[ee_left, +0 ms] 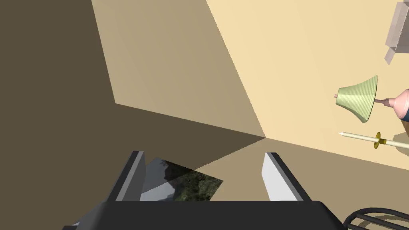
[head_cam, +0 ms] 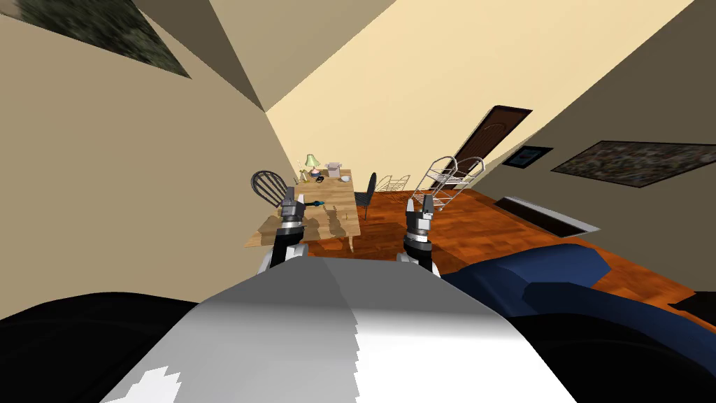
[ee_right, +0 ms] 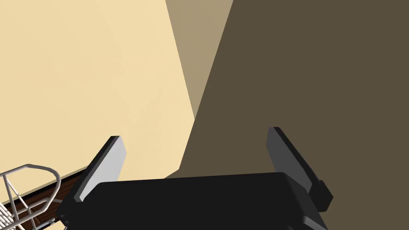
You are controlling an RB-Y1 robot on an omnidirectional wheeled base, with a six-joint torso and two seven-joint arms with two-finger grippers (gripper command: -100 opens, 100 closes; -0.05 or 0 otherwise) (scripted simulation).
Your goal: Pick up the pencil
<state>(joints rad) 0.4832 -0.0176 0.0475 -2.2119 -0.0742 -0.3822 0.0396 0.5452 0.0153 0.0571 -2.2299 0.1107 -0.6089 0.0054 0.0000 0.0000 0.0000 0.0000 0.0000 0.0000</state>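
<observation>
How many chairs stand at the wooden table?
2. One dark round spindle-back chair stands at the wooden table's left side; one dark narrow-backed chair at its right side. More could be hidden beyond the table.

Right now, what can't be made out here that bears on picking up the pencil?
Pencil: too small in the head view to be sure of; the teal thing on the table beside the left gripper may be it.
Left wrist view: the lamp and candle are cut off at their bases by the picture's edge.
Right wrist view: the rack is cut off by the picture's corner.
</observation>
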